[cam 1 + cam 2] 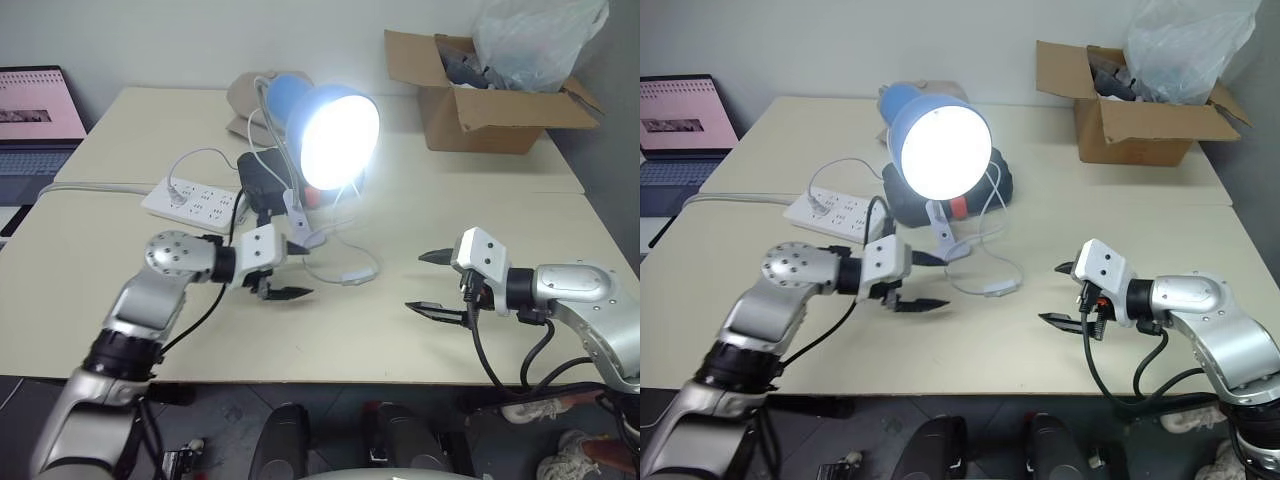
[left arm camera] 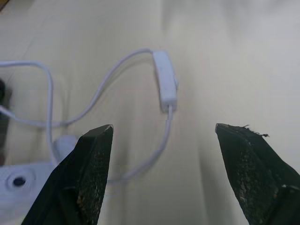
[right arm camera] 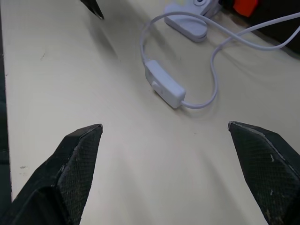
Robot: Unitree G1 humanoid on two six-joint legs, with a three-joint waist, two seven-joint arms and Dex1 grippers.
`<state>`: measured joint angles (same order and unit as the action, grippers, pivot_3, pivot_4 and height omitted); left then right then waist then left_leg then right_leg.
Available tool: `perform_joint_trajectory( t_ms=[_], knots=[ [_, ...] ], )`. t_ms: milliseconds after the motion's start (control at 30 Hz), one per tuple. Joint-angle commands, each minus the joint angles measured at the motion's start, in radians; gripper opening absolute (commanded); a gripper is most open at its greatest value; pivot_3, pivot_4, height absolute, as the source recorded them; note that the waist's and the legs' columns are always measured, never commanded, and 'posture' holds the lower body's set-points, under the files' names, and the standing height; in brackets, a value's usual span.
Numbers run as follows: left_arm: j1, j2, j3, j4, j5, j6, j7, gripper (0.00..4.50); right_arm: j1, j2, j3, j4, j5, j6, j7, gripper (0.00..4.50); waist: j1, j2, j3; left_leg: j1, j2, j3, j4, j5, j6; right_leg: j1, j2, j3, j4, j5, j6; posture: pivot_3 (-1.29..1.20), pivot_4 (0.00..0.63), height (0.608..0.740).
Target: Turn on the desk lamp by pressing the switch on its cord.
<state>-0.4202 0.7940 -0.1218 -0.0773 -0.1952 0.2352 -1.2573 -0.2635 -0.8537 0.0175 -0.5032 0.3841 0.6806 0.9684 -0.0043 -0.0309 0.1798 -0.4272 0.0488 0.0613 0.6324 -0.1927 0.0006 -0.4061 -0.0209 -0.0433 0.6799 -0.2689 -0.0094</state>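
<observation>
1. Nearest the camera, at the lower left of the head view, the left gripper [image 1: 279,281] hangs above the table [image 1: 90,300], its two black fingers spread apart and holding nothing.
2. At the lower right, the right gripper [image 1: 433,284] points toward the frame's centre, its fingers wide apart and empty.
3. Between the two grippers, slightly above them in the frame, the switch [image 1: 352,278] lies flat on the table, a small white oblong on the cord [image 1: 340,226]. Neither gripper touches it.
4. In the left wrist view the switch [image 2: 165,86] lies beyond the gap between the fingers [image 2: 89,168], with the cord looping to its left.
5. The thin white cord curls in loops from the switch up toward the desk lamp [image 1: 330,135], which stands at the centre of the frame.
6. The lamp's blue dome shade faces the camera and its round bulb glows bright white. Its white clamp base [image 1: 297,225] sits just beside the left gripper.
7. A white power strip [image 1: 190,200] lies left of the lamp, near a black object [image 1: 260,180] behind the clamp.
8. An open cardboard box [image 1: 490,100] with a clear plastic bag [image 1: 535,40] sits at the upper right.
9. A laptop [image 1: 35,120] stands at the far left edge.
</observation>
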Motion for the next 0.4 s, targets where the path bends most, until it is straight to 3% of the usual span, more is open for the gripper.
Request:
perform_joint_trajectory(
  t_ms=[33, 267, 400],
  knots=[
    [0.061, 0.083, 0.145, -0.115, -0.097, 0.114, 0.002, 3.62, 0.009, -0.031, -0.117, 0.017, 0.046, -0.042, 0.032, 4.5, 0.002, 0.0, 0.0, 0.0, 0.0, 0.0, 0.0, 0.0, 0.0, 0.0, 0.0, 0.0, 0.0, 0.0, 0.0, 0.0, 0.15, 0.74],
    [0.203, 0.133, 0.251, -0.202, -0.14, 0.175, 0.064, 3.62, 0.049, -0.072, -0.182, 0.046, 0.089, -0.068, 0.083, 4.5, 0.006, 0.0, 0.0, 0.0, -0.001, 0.0, 0.0, 0.0, 0.0, 0.001, -0.002, -0.001, 0.0, 0.0, 0.0, 0.0, 0.15, 0.74],
    [0.186, 0.091, 0.245, -0.21, -0.169, 0.201, 0.115, 3.62, 0.027, -0.06, -0.148, 0.075, 0.082, -0.089, 0.085, 4.5, 0.006, 0.0, 0.0, 0.0, 0.0, 0.0, 0.0, 0.0, 0.0, 0.001, -0.002, -0.001, 0.0, 0.0, 0.0, 0.0, 0.15, 0.74]
  ],
)
